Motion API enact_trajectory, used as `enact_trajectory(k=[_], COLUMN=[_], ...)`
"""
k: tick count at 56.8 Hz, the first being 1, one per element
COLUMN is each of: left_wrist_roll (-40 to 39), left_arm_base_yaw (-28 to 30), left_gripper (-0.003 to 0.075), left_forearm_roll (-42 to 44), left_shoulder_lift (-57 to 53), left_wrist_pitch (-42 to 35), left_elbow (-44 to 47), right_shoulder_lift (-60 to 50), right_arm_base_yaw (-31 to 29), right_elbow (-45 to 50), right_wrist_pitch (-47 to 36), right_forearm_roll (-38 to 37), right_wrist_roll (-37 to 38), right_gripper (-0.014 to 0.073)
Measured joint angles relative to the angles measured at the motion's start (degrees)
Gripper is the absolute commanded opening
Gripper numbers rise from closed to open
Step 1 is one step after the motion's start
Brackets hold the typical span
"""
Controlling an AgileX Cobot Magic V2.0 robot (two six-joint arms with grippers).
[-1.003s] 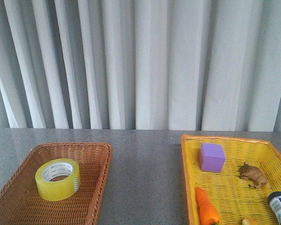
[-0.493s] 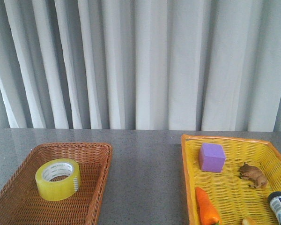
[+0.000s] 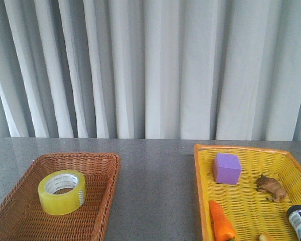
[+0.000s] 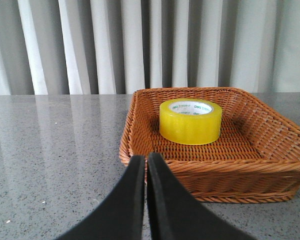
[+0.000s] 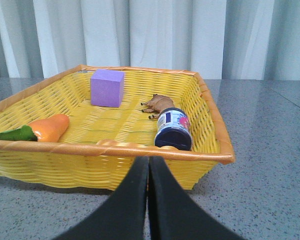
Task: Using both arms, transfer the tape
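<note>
The yellow tape (image 3: 62,192) lies flat in the brown wicker basket (image 3: 103,201) at the table's left; the left wrist view shows the tape (image 4: 190,121) in the basket (image 4: 205,170) too. My left gripper (image 4: 146,158) is shut and empty, just short of the basket's near rim. My right gripper (image 5: 148,160) is also shut and empty, in front of the yellow basket (image 5: 115,162). Neither arm shows in the front view.
The yellow basket (image 3: 203,201) on the right holds a purple cube (image 3: 227,168), a brown toy animal (image 3: 271,187), an orange carrot (image 3: 221,221) and a dark jar (image 3: 300,220). Grey table (image 3: 155,191) lies between the baskets; white curtains hang behind.
</note>
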Motion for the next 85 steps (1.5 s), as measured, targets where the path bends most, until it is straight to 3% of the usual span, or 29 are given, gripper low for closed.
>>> enact_trajectory(k=[85], left_wrist_roll=[0.0], left_arm_base_yaw=[0.0], left_gripper=[-0.0005], left_forearm_roll=[0.0], left_shoulder_lift=[0.0], left_wrist_pitch=[0.0], left_elbow=[0.0], right_shoulder_lift=[0.0], right_arm_base_yaw=[0.0], right_elbow=[0.0], right_wrist_pitch=[0.9], right_forearm_roll=[0.0], right_wrist_roll=[0.0], right_gripper=[-0.0007])
